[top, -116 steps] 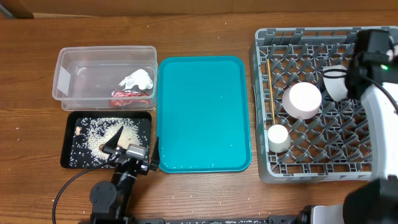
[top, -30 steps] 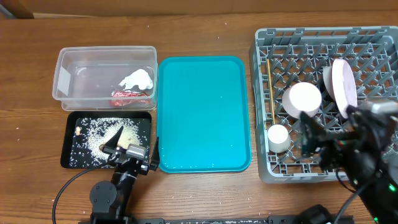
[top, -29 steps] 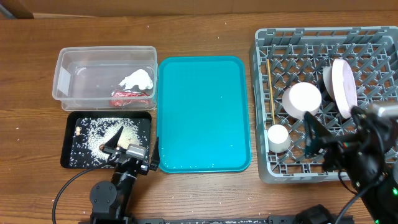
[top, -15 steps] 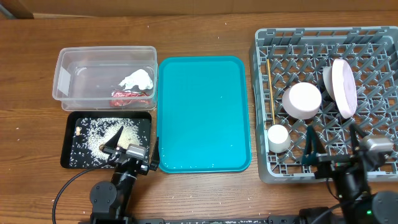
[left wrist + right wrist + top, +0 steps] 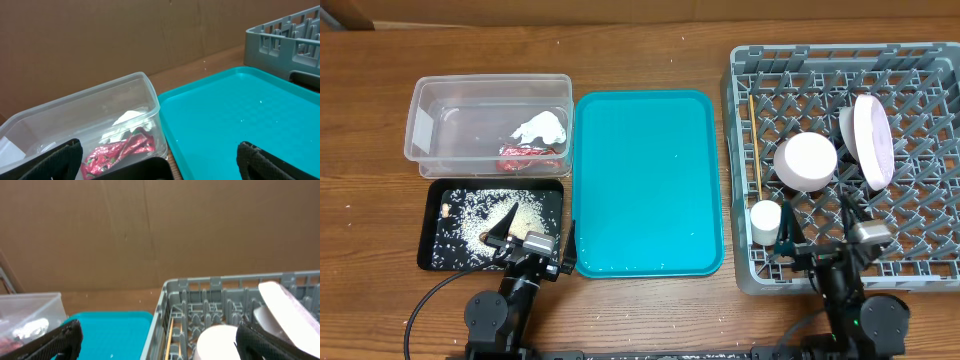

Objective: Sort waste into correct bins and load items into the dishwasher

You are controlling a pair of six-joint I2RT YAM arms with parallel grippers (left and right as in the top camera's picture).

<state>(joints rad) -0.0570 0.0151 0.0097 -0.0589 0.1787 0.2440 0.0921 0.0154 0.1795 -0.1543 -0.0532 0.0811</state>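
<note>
Seemingly all sorted: plate point(image 5: 873, 140), bowl point(image 5: 806, 162), cup point(image 5: 766, 218) sit in dish rack point(image 5: 735, 120), frame right. Right gripper point(image 5: 817, 226) gapes empty (left gripper point(image 5: 537, 230) too); park it clear of the cup.

Open lane over the teal serving tray point(image 5: 648, 180), clutter in the grey dish rack point(image 5: 920, 215)
The tray lies flat and bare between the clear tub point(image 5: 490, 80) and the rack. Inside the rack, chopsticks point(image 5: 755, 150), bowl point(image 5: 806, 161), cup point(image 5: 766, 219) and an on-edge plate point(image 5: 872, 140) stand among upright pegs; its right cells are free.
</note>
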